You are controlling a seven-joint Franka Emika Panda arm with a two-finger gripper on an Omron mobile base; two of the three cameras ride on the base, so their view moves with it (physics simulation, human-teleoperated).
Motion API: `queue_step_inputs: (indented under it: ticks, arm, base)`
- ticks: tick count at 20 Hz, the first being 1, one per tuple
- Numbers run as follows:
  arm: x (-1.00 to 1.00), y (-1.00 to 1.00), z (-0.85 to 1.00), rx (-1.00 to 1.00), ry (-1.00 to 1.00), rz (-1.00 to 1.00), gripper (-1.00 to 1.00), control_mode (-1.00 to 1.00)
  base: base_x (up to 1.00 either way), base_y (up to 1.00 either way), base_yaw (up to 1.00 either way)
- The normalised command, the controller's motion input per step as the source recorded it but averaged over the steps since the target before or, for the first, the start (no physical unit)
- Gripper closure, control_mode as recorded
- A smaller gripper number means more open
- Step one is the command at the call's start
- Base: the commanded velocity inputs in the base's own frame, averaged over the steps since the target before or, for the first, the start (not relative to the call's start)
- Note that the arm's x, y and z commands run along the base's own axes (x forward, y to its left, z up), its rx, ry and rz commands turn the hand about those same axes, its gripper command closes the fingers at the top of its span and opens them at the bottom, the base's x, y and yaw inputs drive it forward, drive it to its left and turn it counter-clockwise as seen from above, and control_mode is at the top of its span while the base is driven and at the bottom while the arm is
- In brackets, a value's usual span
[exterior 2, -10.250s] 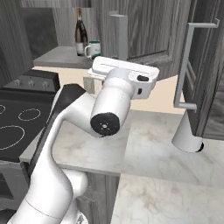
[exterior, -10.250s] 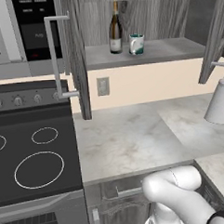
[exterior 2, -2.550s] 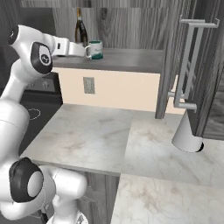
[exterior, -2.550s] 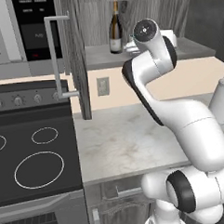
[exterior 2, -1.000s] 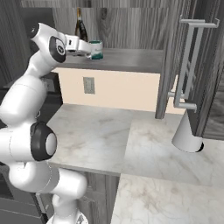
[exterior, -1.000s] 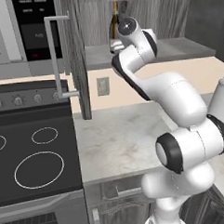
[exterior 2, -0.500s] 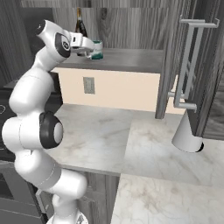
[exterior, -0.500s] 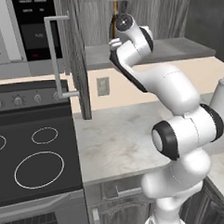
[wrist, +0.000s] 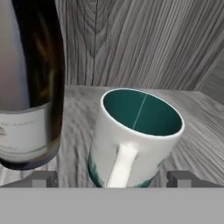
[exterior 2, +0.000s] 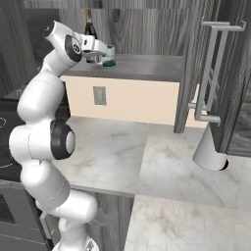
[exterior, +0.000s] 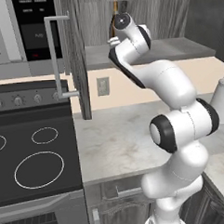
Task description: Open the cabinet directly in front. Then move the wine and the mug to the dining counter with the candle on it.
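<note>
Squarely ahead of the gripper (wrist: 112, 179): mug (wrist: 133, 138), handle facing the camera, upright on the open cabinet (exterior 2: 147, 66) shelf, empty inside. Light, rigid, glazed and probably slick; best pinched across the wall or handle. Jaws spread wide, holding nothing. Just beside, the wine (wrist: 30, 83), likely heavier.

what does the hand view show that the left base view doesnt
Hand view: the mug, teal inside, white handle facing the camera, standing between the open fingers beside the wine label. Left base view: the stove, the marble worktop and the open cabinet door. Both: the cabinet shelf.
</note>
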Motion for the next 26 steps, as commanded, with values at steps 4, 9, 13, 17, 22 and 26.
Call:
queue_step_inputs:
  ticks: [4, 9, 13, 17, 22, 26]
  arm:
    - [0.14, 0.00, -0.01, 0.00, 0.00, 0.00, -1.00, -1.00]
    - [0.06, 0.00, -0.03, 0.00, 0.00, 0.00, -1.00, -1.00]
    - [0.01, 0.00, 0.00, 0.00, 0.00, 0.00, 1.00, -1.00]
    - [0.00, 0.00, 0.00, 0.00, 0.00, 0.00, 1.00, -1.00]
    - [0.00, 0.00, 0.00, 0.00, 0.00, 0.00, 1.00, -1.00]
    - [-0.13, 0.00, 0.00, 0.00, -0.01, 0.00, 1.00, -1.00]
  base:
    - [0.00, 0.00, 0.00]
    - [0.00, 0.00, 0.00]
    - [0.00, 0.00, 0.00]
    - [0.00, 0.00, 0.00]
    - [0.00, 0.00, 0.00]
    - [0.00, 0.00, 0.00]
